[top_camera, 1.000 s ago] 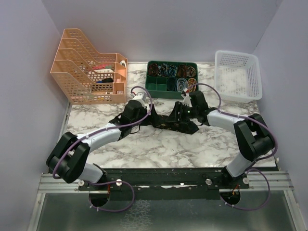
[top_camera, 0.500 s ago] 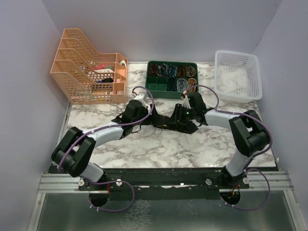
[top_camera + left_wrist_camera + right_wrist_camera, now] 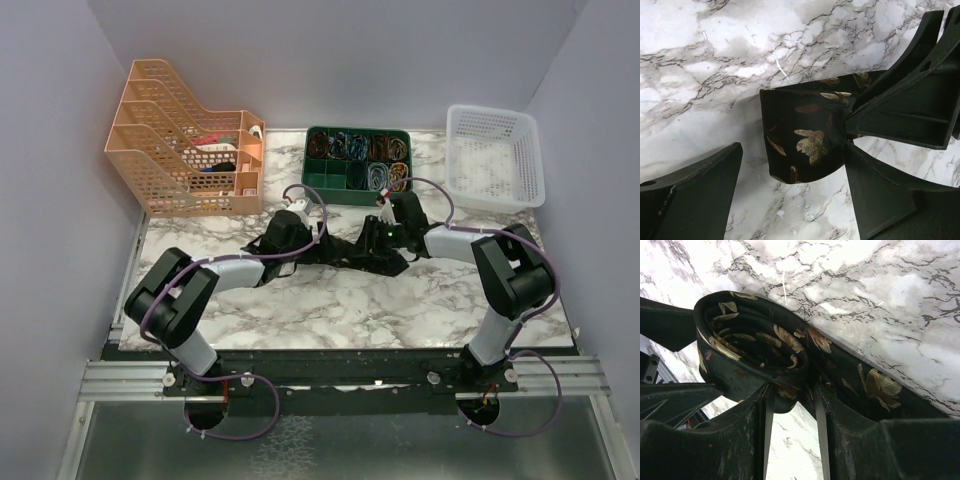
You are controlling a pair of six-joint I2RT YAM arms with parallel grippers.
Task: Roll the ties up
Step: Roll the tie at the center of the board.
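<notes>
Now mid-roll: right pincer on the coil, left pincer wide and empty

Tie [image 3: 352, 252] lies across the middle of the worktop [image 3: 330, 305], strung between the two arms.

Right wrist view: one end is wound into a tight coil of several turns, spiral face toward the camera. The unrolled length runs off to the right along the marble.

Right pincer [image 3: 790, 390]: jaws drawn narrow, tips nipping the coil's near wall as far as I can judge. A sliver of marble shows between the fingers lower down. The grip makes sense to me: it should stop the turns springing loose and give a pivot for winding on more.

Left pincer [image 3: 792, 150]: spread wide, holding nothing. The tie's coil sits between its fingers [image 3: 690, 195]. The opposite finger overlaps the fabric's edge, and I can't tell whether it presses down. My read: it's there to square up and steady the coil while the other side winds.

Roll looks partly done, with loose tie left to take up. The fabric looks slick, so I'd expect the coil to telescope or unwind if the right side lets go early.
</notes>
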